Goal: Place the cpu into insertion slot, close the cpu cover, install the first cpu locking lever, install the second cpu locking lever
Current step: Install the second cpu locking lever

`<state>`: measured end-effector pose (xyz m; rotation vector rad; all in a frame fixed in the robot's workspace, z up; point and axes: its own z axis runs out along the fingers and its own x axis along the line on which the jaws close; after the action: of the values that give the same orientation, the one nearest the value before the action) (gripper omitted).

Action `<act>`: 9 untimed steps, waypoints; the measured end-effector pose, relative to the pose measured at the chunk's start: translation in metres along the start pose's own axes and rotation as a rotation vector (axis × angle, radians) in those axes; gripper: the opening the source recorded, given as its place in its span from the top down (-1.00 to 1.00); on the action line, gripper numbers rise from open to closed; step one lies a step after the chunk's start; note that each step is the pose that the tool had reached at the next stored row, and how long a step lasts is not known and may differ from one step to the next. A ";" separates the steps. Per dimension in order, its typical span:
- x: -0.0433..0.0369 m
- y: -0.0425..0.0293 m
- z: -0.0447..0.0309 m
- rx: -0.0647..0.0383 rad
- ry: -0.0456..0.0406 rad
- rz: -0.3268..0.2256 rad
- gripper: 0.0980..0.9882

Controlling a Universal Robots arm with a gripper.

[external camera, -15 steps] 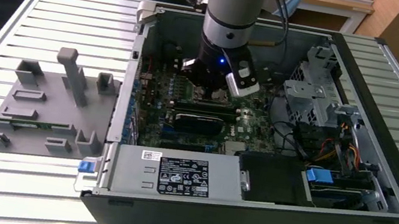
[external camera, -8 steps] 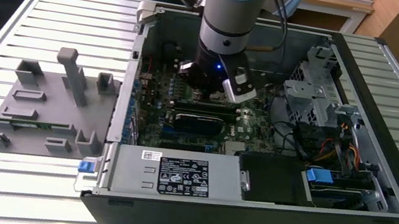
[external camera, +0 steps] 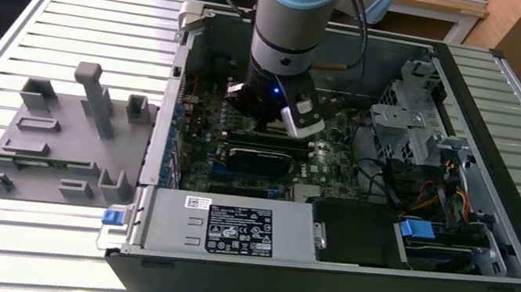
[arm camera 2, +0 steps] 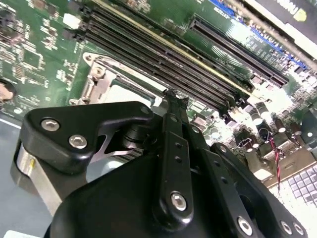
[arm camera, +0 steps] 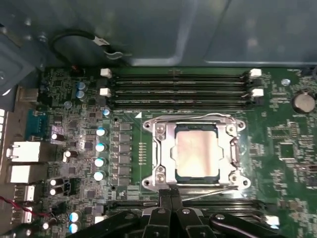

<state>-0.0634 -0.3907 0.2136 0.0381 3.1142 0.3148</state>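
Observation:
In the first wrist view the cpu [arm camera: 195,148] lies flat in the insertion slot [arm camera: 238,148] on the green motherboard, its dull silver top showing through the window of the cpu cover [arm camera: 168,145]. The cover is folded down over it. One thin wire lever [arm camera: 193,119] runs along the socket's edge nearest the memory slots. Another lever [arm camera: 213,192] slants along the opposite edge. My gripper [arm camera: 171,194] hovers at that edge with its fingers pressed together, holding nothing I can make out. The second wrist view has the gripper [arm camera 2: 173,99] tips just beside the socket [arm camera 2: 99,82]. In the exterior view the gripper [external camera: 266,127] reaches down inside the case.
Long black memory slots [arm camera: 178,84] run beside the socket, with a row of capacitors [arm camera: 100,147] on another side. The open computer case holds a power supply [external camera: 225,227] and a drive cage [external camera: 406,131]. A grey fixture [external camera: 61,136] stands on the slatted table at the exterior view's left.

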 end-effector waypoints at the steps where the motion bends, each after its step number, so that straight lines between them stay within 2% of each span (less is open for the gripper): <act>1: 0.0011 -0.0004 0.0017 -0.001 0.0001 0.000 0.98; 5: 0.0023 -0.0017 0.0074 -0.013 0.0010 -0.002 0.98; 8: 0.0025 -0.0055 0.0080 -0.042 0.0013 -0.001 0.98; 9: 0.0025 -0.0077 0.0077 -0.049 0.0014 -0.001 0.98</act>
<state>-0.0660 -0.3967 0.2045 0.0356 3.1062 0.3917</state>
